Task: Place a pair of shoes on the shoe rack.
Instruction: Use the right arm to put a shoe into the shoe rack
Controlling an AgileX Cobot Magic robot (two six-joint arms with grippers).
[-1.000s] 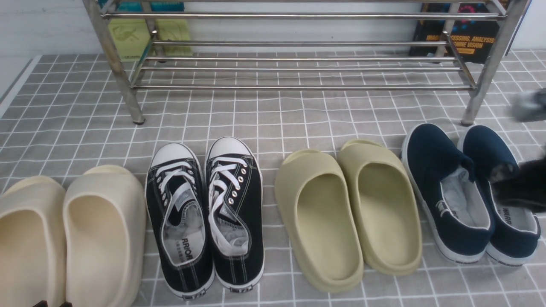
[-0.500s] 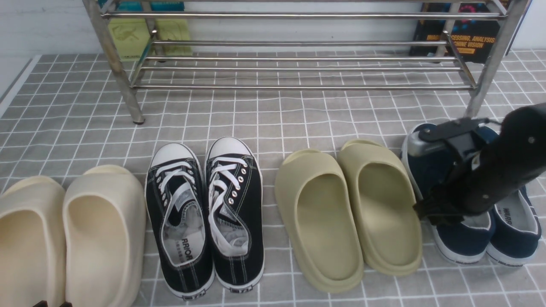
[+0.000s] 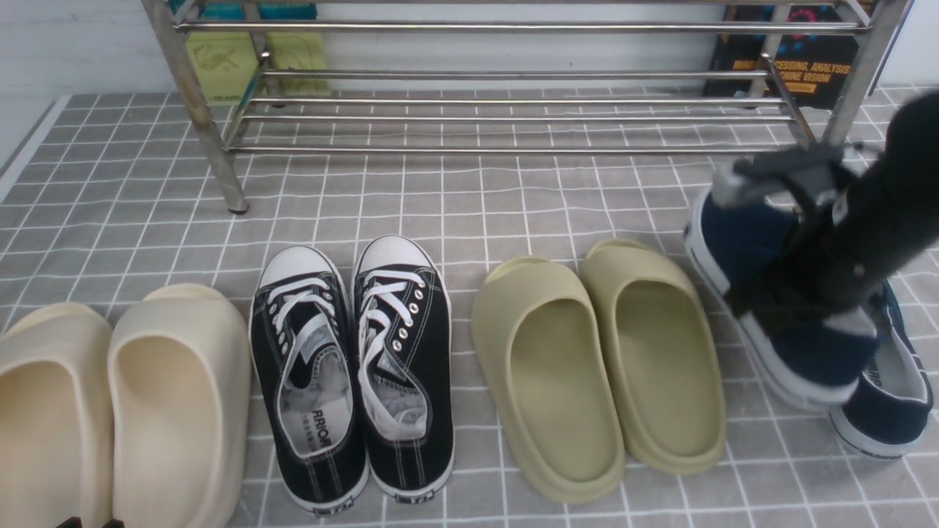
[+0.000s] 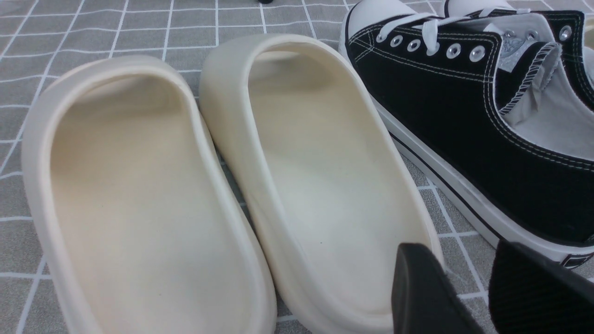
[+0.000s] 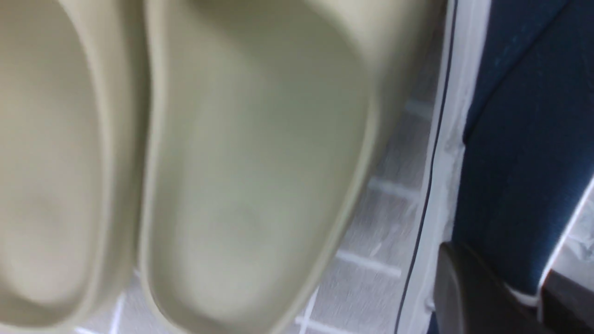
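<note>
One navy slip-on (image 3: 741, 242) is riding tilted at the right of the frame, your right pincer (image 5: 522, 297) pinching its side wall by the collar. Its mate (image 3: 895, 411) is lying flat at the lower right. It's looking light, but that soft canvas is probably flexing, so favour the stiffer rim. Your left pincer (image 4: 457, 253) is hovering spread and empty. The shoe rack (image 3: 513, 149) is spanning the upper frame, with grey checked cloth (image 3: 440, 198) covering the tabletop and olive slides (image 3: 543, 367) crowding alongside.

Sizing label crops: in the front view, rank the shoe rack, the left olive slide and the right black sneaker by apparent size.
1. shoe rack
2. left olive slide
3. right black sneaker, similar length but narrower
</note>
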